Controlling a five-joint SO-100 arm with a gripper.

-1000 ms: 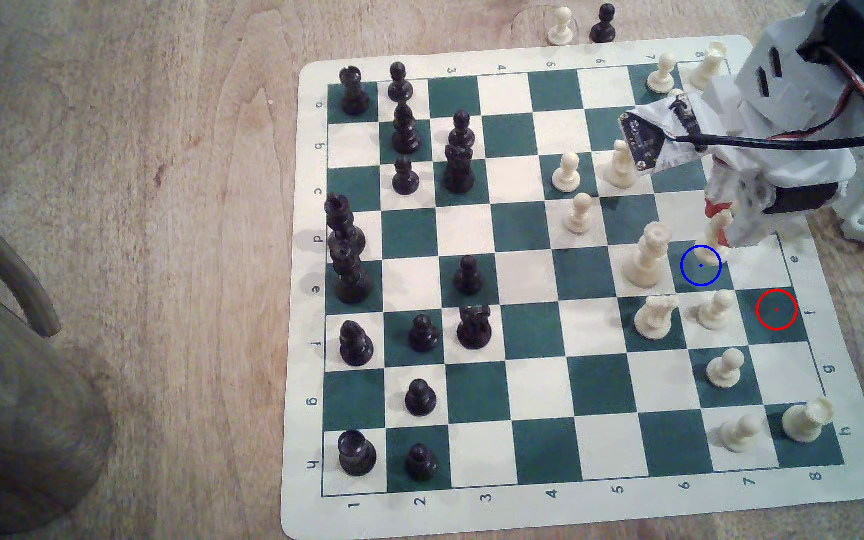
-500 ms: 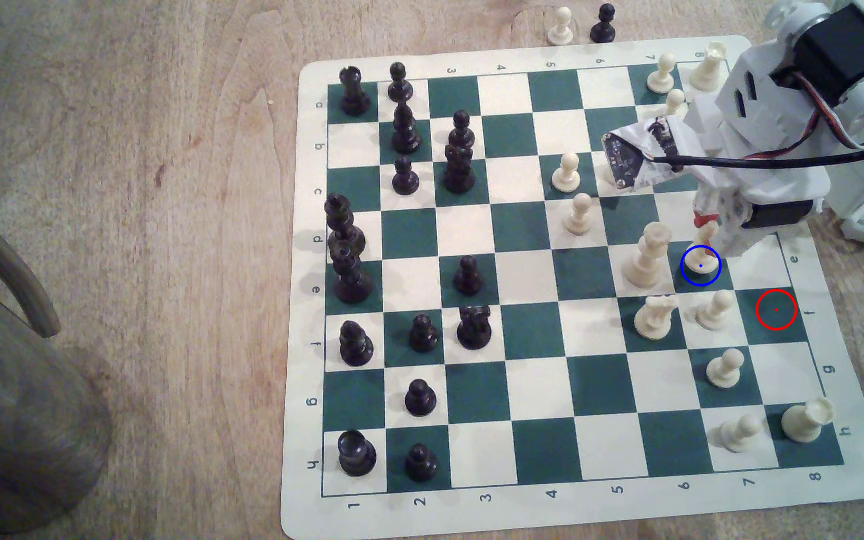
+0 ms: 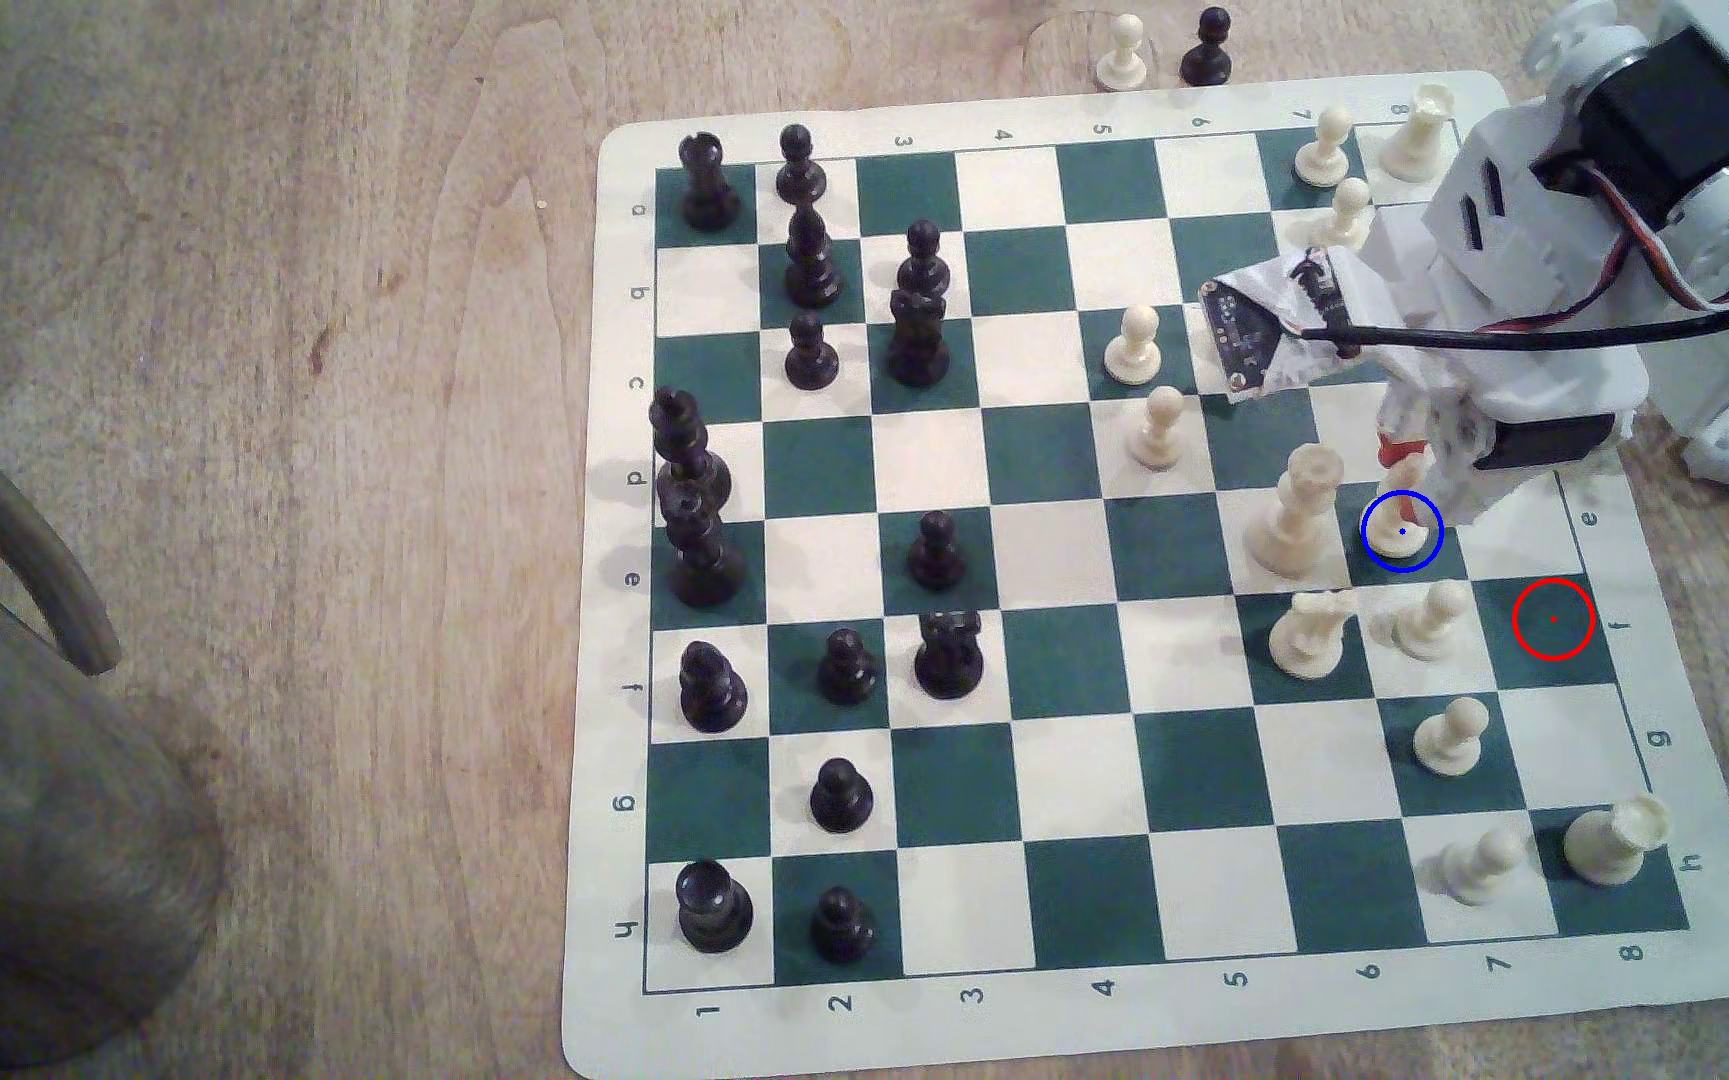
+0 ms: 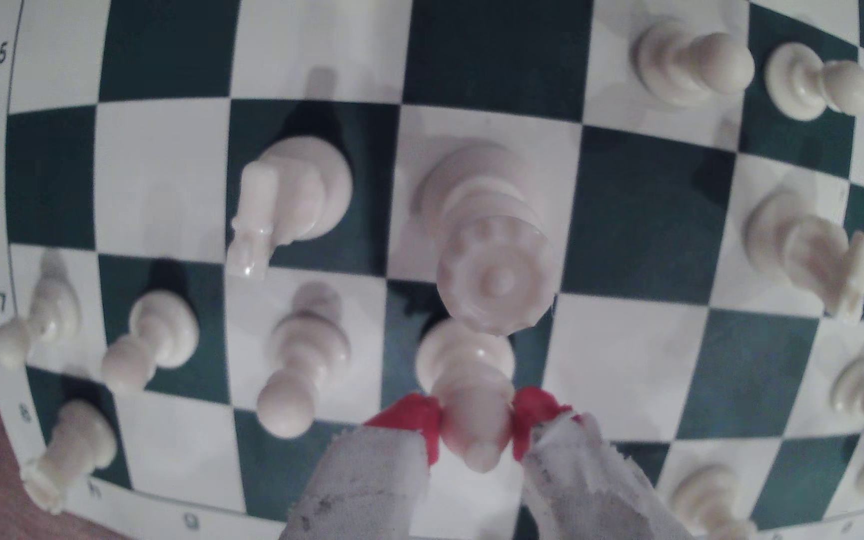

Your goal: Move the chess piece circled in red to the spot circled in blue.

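The chess piece (image 3: 1401, 519), a slim cream bishop-like piece, has its round base inside the blue ring on the spot (image 3: 1442, 562), a dark green square. The base looks down on the board. My gripper (image 3: 1401, 454) comes in from the exterior view's right, shut on the piece's upper body. In the wrist view the red fingertips (image 4: 422, 418) press both sides of the chess piece (image 4: 471, 394), whose base covers part of the spot (image 4: 398, 353). The red-ringed green square (image 3: 1553, 619) is bare.
A tall crowned cream piece (image 3: 1291, 514) stands one square to the exterior view's left of the spot, close to the held piece. A cream pawn (image 3: 1426, 623) and another cream piece (image 3: 1307, 633) stand just in front. Black pieces fill the board's left side.
My gripper has carried the chess piece down. Its base went from the blue ring's upper right edge to inside the ring.
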